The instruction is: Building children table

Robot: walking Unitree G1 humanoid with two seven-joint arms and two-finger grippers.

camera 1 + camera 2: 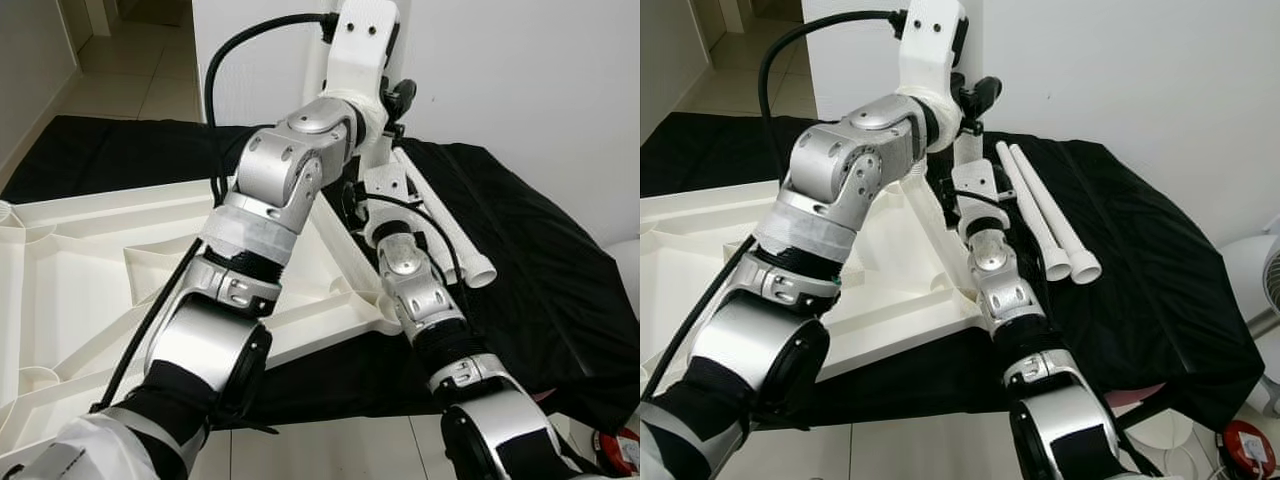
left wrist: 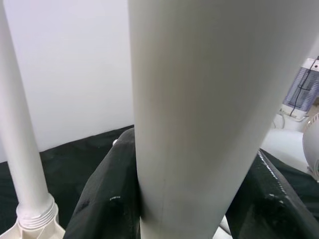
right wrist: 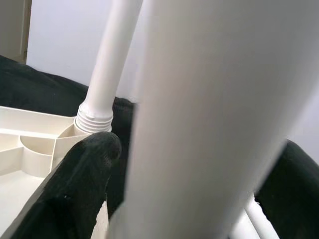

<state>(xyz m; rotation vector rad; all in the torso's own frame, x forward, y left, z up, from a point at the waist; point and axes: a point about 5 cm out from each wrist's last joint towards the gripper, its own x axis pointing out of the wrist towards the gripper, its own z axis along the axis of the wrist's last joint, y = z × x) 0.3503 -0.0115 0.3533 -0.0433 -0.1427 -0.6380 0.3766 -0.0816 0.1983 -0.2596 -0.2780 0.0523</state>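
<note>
The white table top (image 1: 80, 260) lies upside down on a black cloth (image 1: 1140, 260). Both arms reach to its far corner. In the left wrist view a thick white table leg (image 2: 199, 99) runs between the black fingers (image 2: 99, 209) of my left gripper (image 2: 184, 199), which is shut on it. My right gripper (image 3: 184, 189) is open around a white leg (image 3: 214, 99), with one finger (image 3: 75, 184) beside it. Another leg (image 3: 109, 64) stands upright, its threaded end set in a corner socket. Two loose legs (image 1: 1040, 200) lie side by side on the cloth to the right.
A white wall (image 1: 1120, 70) rises just behind the cloth. At the right edge stands a white fan (image 1: 1265, 270), with a red object (image 1: 1245, 445) on the floor below it. Pale floor tiles (image 1: 140, 70) stretch away at the far left.
</note>
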